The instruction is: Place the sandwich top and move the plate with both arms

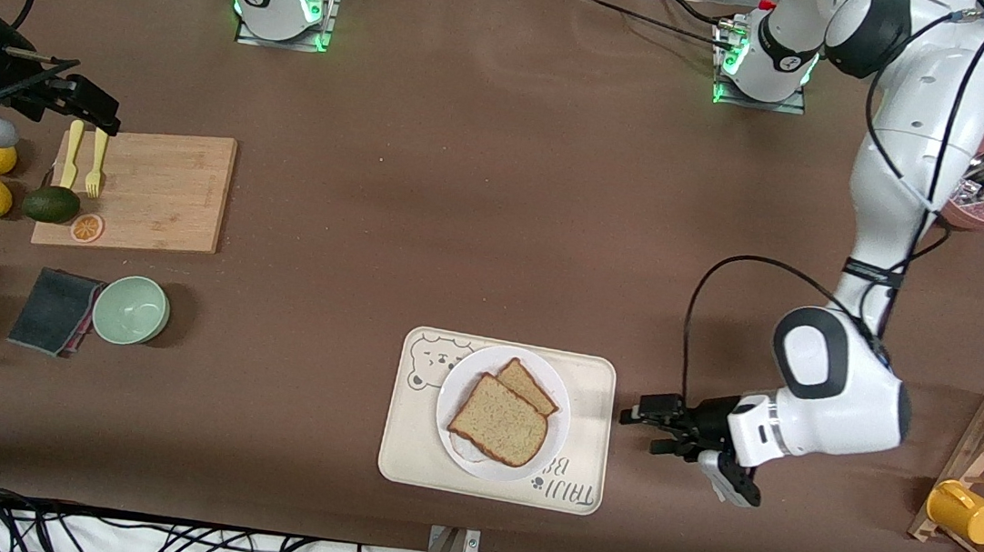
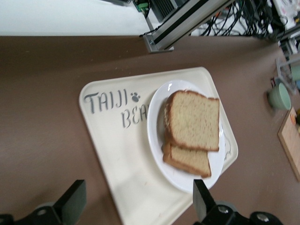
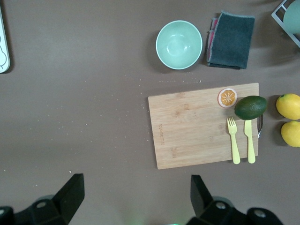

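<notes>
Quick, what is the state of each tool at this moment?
Left tool: open, holding nothing, low over the table beside the tray.
Right tool: open, holding nothing, above the cutting board.

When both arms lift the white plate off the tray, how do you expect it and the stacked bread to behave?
The plate looks rigid and glossy, so two-finger grips may slip on its thin rim. The sandwich top lies loose and offset on the lower slice, so any tilt could slide it off.
</notes>
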